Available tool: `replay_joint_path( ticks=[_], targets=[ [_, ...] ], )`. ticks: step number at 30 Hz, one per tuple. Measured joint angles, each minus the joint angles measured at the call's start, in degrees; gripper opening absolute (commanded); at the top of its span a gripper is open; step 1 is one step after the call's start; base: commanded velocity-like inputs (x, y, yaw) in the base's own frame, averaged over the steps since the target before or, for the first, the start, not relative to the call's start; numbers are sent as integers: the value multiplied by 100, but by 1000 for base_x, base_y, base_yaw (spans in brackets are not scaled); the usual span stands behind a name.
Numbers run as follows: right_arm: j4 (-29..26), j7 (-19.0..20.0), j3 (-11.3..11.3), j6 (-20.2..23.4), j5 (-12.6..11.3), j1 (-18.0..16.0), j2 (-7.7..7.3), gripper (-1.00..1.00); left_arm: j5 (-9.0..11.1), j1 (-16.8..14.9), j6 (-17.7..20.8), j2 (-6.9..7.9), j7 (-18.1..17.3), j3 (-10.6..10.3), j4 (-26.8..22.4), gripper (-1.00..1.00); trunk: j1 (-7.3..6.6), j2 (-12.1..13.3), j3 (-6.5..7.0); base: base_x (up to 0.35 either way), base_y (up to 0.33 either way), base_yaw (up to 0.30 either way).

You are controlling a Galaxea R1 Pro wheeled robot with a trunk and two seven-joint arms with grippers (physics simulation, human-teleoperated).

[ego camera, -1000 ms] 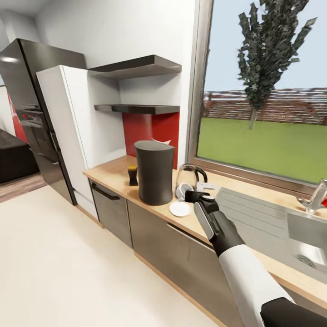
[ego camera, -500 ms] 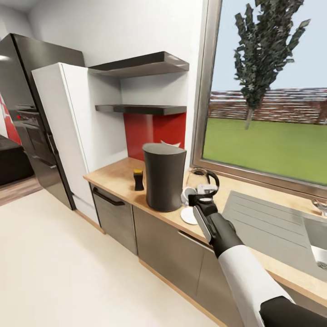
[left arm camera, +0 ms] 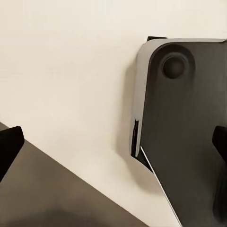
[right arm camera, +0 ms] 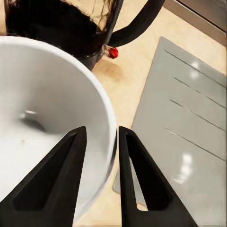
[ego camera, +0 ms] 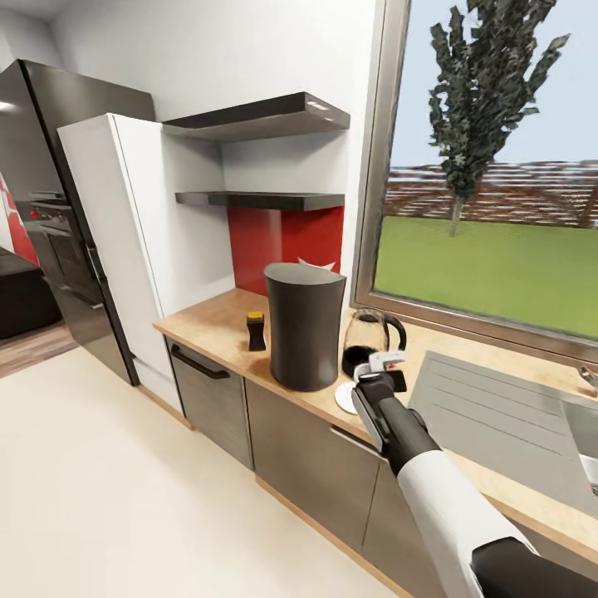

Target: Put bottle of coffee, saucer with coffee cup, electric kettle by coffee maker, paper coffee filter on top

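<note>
The right gripper [right arm camera: 99,184] is clamping the white coffee cup [right arm camera: 42,123] by its rim, 1 finger inside and 1 outside. Compared with 0.5 s ago, the gripper is sitting slightly lower and farther from the electric kettle [ego camera: 366,339], beside the saucer [ego camera: 345,399] and coffee maker [ego camera: 304,325] on the countertop [ego camera: 212,320]. The bottle of coffee [ego camera: 256,330] is standing left of the coffee maker. The left gripper's [left arm camera: 113,142] fingertips are sitting wide apart, released, over the floor [left arm camera: 61,71].

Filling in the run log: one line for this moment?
right claw: pinching coffee cup rim | saucer: beside coffee maker | electric kettle: behind
</note>
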Motion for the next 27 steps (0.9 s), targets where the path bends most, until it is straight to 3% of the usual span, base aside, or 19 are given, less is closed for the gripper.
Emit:
replay_joint_path(
  ticks=[4, 10, 13, 17, 22, 27],
  targets=[
    [81, -14, 14, -5, -9, 0, 16, -100, 0, 0, 0, 0, -5, -9, -1, 100, 0, 0, 0, 0, 0, 0],
    [220, 5, 274, -16, -53, 1, 43, -100, -38, -1, -1, 0, -13, -38, -13, 100, 0, 0, 0, 0, 0, -41],
    [486, 4, 285, -16, -55, 1, 166, -100, -57, -2, -3, -1, -18, -59, -15, 100, 0, 0, 0, 0, 0, -219],
    [857, 5, 287, -16, -80, 1, 166, -100, -64, -2, -8, 10, -28, -74, -20, 100, 0, 0, 0, 0, 0, -263],
    [920, 18, 285, -12, -302, 1, 166, -100, -64, -2, -14, 10, -25, -88, -17, 100, 0, 0, 0, 0, 0, -272],
    [891, 27, 286, -13, -355, 1, 166, -100, -64, -2, -9, 14, -22, -92, -16, 100, -1, 0, 0, 35, 27, -250]
  ],
)
